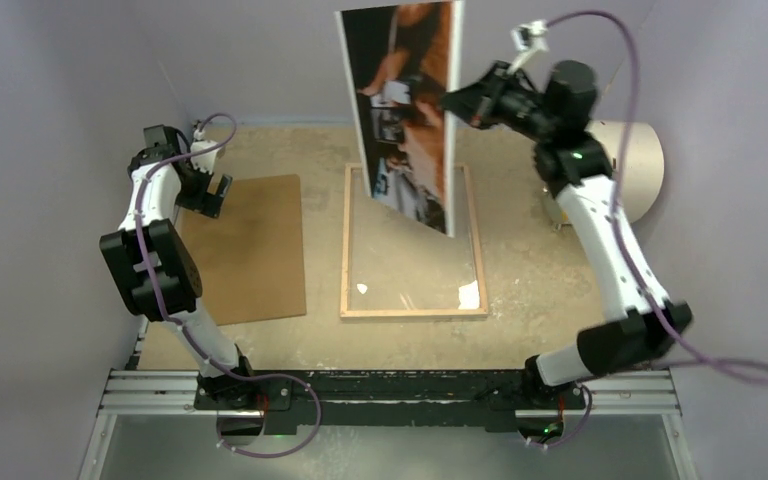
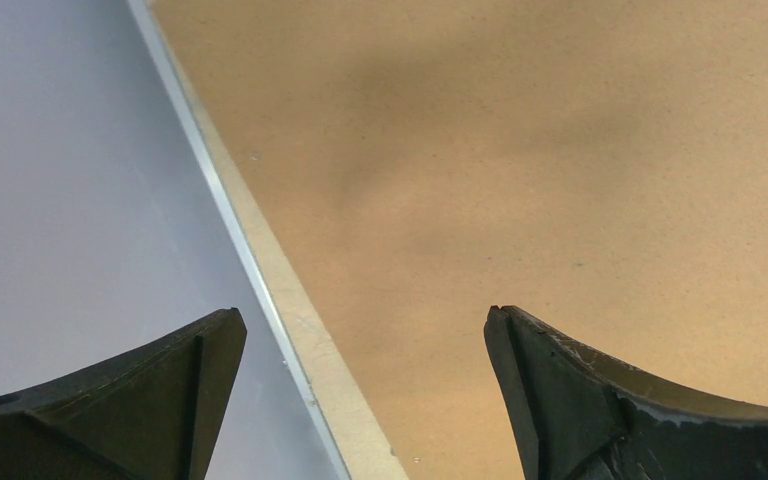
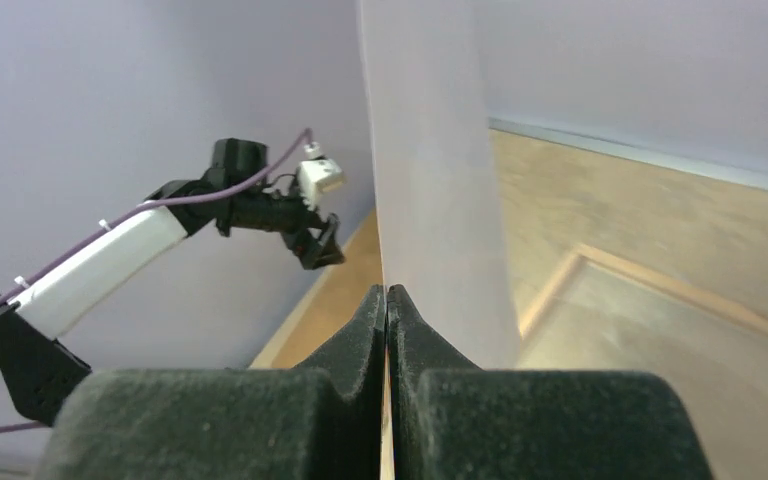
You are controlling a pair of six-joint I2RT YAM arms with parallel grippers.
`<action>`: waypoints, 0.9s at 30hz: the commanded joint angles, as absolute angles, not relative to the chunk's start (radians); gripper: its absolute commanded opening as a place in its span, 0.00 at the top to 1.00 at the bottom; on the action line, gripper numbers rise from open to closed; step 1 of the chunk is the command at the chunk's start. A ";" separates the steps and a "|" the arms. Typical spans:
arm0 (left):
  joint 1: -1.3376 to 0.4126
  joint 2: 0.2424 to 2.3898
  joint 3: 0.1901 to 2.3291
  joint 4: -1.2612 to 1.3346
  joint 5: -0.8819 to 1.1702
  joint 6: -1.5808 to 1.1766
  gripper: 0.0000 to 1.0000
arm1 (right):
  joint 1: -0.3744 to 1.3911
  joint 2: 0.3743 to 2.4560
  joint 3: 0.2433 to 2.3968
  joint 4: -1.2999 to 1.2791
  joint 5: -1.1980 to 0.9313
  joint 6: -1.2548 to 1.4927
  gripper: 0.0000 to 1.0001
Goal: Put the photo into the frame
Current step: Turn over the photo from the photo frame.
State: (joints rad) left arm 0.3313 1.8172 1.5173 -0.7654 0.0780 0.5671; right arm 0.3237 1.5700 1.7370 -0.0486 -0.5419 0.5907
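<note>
The thin glossy rectangular photo [image 1: 405, 110] stands upright in the air above the middle of the desk. Its printed side shows a dark, orange-brown and white picture, with a narrow white edge along the right side. In the right wrist view only its plain white back [image 3: 430, 180] is visible. The right end effector [image 1: 452, 103] holds it at that right edge, and the two black fingers [image 3: 360, 330] are pressed together on the sheet. The lower end of the photo hangs over the large rectangular frame [image 1: 345, 250], which lies flat on the desk with its light wood rim upward and a clear pane inside. I cannot tell if the photo touches the pane. To the left of the frame, and apart from it, lies a plain brown flat backing board [image 1: 245, 250]. The left end effector [image 1: 215, 195] is over the far left corner of this board, with its fingers wide apart and nothing between them. The desk [image 1: 530, 260] has a rough, sandy tan surface. Pale lilac-grey walls [image 1: 60, 80] close it on the left, the far side and the right. A silver metal rail [image 1: 410, 395] runs along the near edge and carries both arm bases. A beige round object [image 1: 645, 165] lies behind the right arm, near the right wall.
</note>
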 commanded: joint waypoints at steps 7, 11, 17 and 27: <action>0.304 1.740 1.494 -0.755 0.142 0.544 0.01 | 0.170 1.366 1.930 -0.734 -0.110 0.253 1.00; 0.297 1.736 1.482 -0.750 0.147 0.542 0.01 | 0.235 1.388 1.915 -0.793 0.064 0.215 1.00; 0.284 1.736 1.460 -0.741 0.137 0.543 0.01 | 0.487 1.545 1.939 -0.875 0.361 0.189 1.00; 0.279 1.737 1.442 -0.729 0.125 0.549 0.02 | 0.634 1.749 1.768 -0.710 0.234 0.351 1.00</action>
State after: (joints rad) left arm 0.2852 1.7687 1.4452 -0.7517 0.1226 0.5598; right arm 0.6254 1.7554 1.8465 -0.8139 0.3393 0.2417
